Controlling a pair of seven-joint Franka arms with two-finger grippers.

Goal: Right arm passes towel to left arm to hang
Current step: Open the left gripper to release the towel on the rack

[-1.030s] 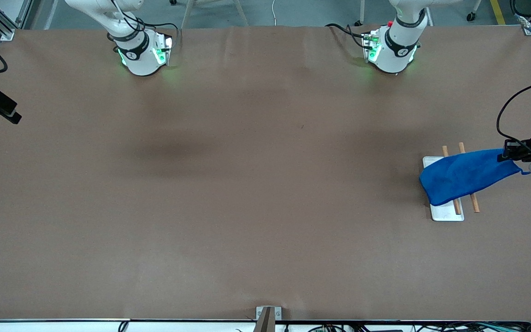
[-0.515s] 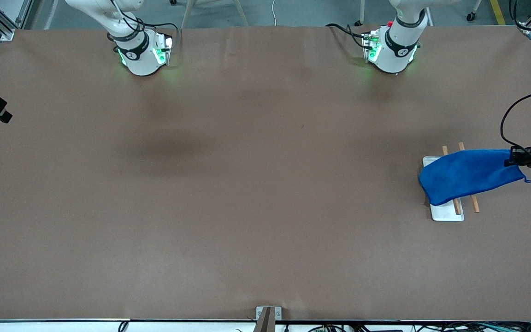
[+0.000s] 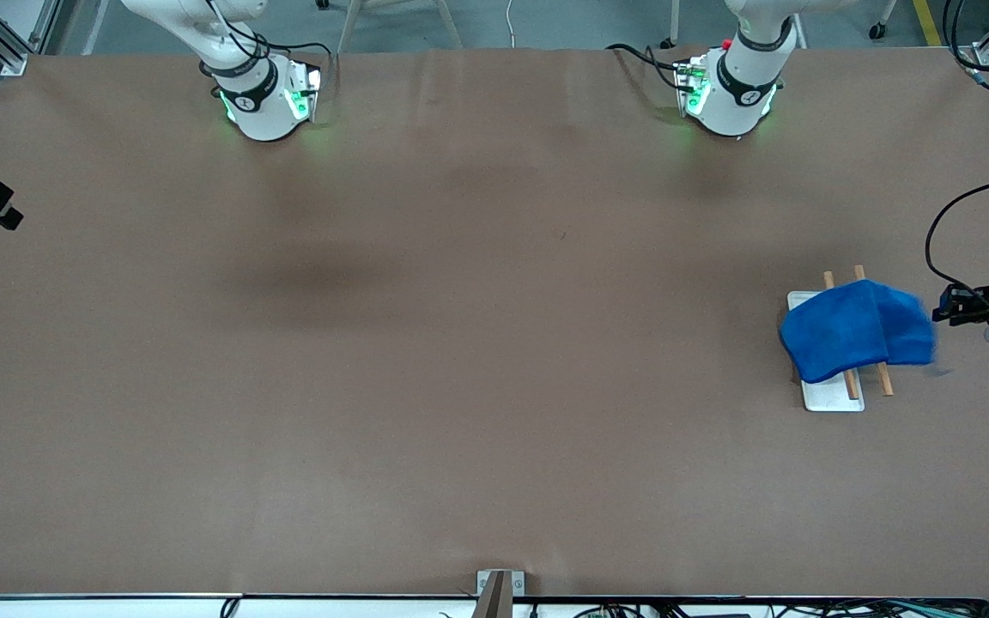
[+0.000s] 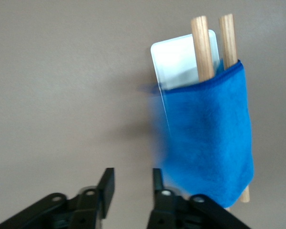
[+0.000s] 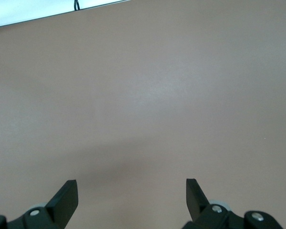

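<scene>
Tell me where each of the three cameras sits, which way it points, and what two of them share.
Front view: high across the brown table, facing both arm bases.
Left wrist view: above the open left gripper, looking down at the bright blue cloth towel draped over wooden rods.
Right wrist view: over bare table, open right gripper.
Front and left wrist views share the towel.

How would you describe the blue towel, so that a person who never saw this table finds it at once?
Look at the brown table, toward the left arm's end. There a small white tray carries a rack of two thin wooden rods. The towel is the bright blue soft cloth draped over those rods, the only coloured thing there, just clear of the open left gripper.
</scene>
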